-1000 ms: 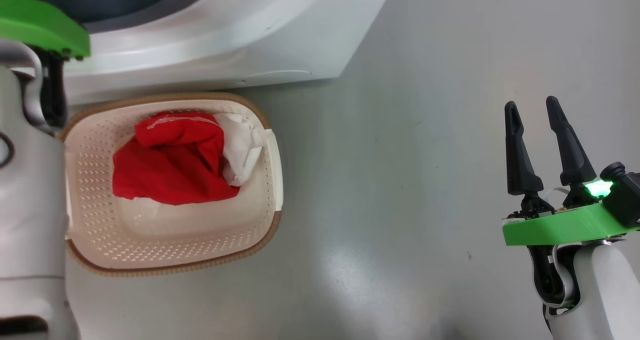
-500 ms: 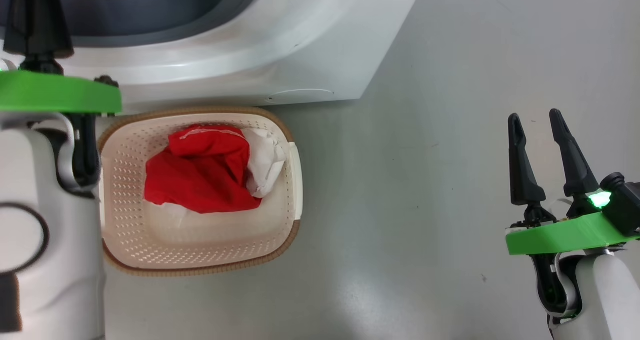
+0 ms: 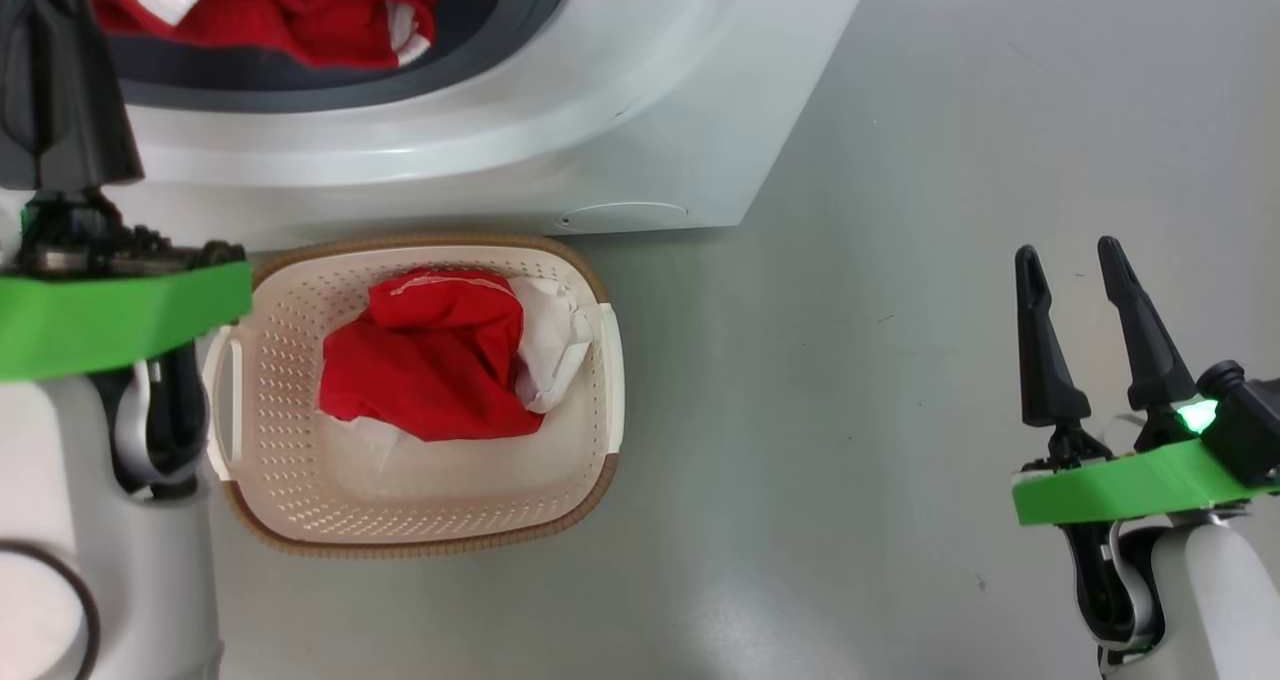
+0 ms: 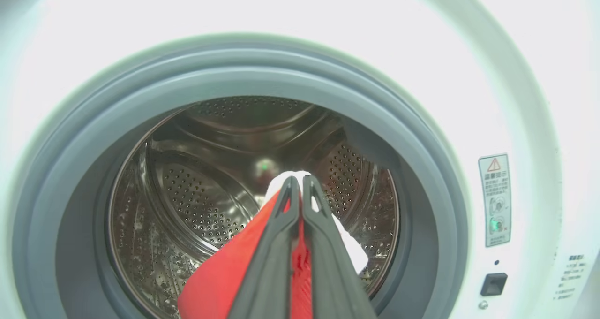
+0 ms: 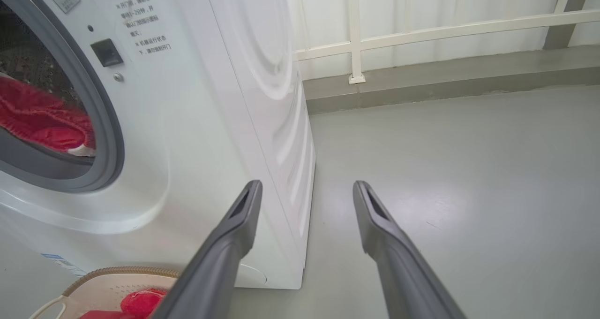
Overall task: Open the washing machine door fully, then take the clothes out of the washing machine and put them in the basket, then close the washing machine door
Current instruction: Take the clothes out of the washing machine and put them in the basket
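Note:
The washing machine (image 3: 600,110) stands with its drum (image 4: 197,187) uncovered; the door is out of view. In the left wrist view my left gripper (image 4: 296,183) is shut on a red garment (image 4: 220,277) with a white band (image 4: 349,246), held before the drum mouth. More red clothes (image 3: 300,10) lie at the grey seal (image 3: 480,40). The basket (image 3: 420,545) sits on the floor below the machine front, holding a red garment (image 3: 430,360) and a white cloth (image 3: 555,335). Far right, my right gripper (image 3: 1068,255) hangs open over bare floor.
Grey floor (image 3: 850,410) stretches to the right of the machine and basket. A white railing (image 5: 422,28) and a low kerb run along the back wall. My pale left forearm (image 3: 90,520) stands close to the basket's left handle (image 3: 225,390).
The head camera has tilted up slightly, and red clothes have come into view at the drum mouth. My left wrist has drawn back from the machine relative to the basket. The right gripper stays as it was.

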{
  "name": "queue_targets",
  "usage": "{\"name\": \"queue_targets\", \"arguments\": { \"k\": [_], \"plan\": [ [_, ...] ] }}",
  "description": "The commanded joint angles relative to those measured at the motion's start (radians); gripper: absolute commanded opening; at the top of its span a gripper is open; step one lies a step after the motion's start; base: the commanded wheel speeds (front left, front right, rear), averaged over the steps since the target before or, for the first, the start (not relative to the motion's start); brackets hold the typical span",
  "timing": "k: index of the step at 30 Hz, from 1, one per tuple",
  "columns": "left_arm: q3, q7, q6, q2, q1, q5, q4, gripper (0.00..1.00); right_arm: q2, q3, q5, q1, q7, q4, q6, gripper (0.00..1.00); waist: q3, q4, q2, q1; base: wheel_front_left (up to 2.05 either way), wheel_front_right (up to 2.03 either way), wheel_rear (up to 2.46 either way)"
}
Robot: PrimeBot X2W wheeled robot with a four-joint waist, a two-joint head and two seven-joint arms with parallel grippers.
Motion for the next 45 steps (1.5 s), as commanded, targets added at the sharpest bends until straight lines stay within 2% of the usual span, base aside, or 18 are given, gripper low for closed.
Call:
{"name": "queue_targets", "arguments": {
  "k": [1, 11, 12, 18, 28, 45],
  "plan": [
    [0.021, -0.004, -0.006, 0.02, 0.038, -0.01, -0.073, 0.0, 0.0, 0.015, -0.012, 0.035, -0.006, -0.025, 0.007, 1.0, 0.0, 0.002, 0.0, 0.0, 0.0, 0.0, 0.0],
    [0.033, -0.004, -0.006, 0.001, 0.096, -0.012, -0.304, 0.0, 0.0, 0.013, -0.012, 0.039, -0.006, -0.032, 0.007, 1.0, 0.007, 0.005, 0.0, 0.0, 0.0, 0.0, 0.0],
    [0.033, -0.004, -0.006, -0.003, 0.106, -0.011, -0.358, 0.0, 0.0, 0.009, -0.012, 0.04, -0.006, -0.034, 0.007, 1.0, 0.01, 0.006, 0.0, 0.0, 0.0, 0.0, 0.0],
    [0.014, -0.004, -0.006, -0.011, 0.137, -0.006, -0.41, 0.0, 0.0, 0.008, -0.014, 0.039, -0.006, -0.034, 0.007, 1.0, 0.017, 0.01, 0.0, 0.0, 0.0, 0.0, 0.0],
    [-0.023, -0.004, -0.006, -0.016, 0.198, 0.0, -0.195, 0.0, 0.0, 0.012, -0.01, 0.022, -0.006, -0.039, 0.007, 1.0, 0.049, 0.005, 0.0, 0.0, 0.0, 0.0, 0.0],
    [-0.061, -0.004, -0.006, -0.009, 0.171, 0.025, 0.312, 0.0, 0.0, 0.017, 0.01, -0.027, -0.006, -0.055, 0.007, 1.0, 0.173, -0.012, 0.0, 0.0, 0.0, 0.0, 0.0]
  ]
}}
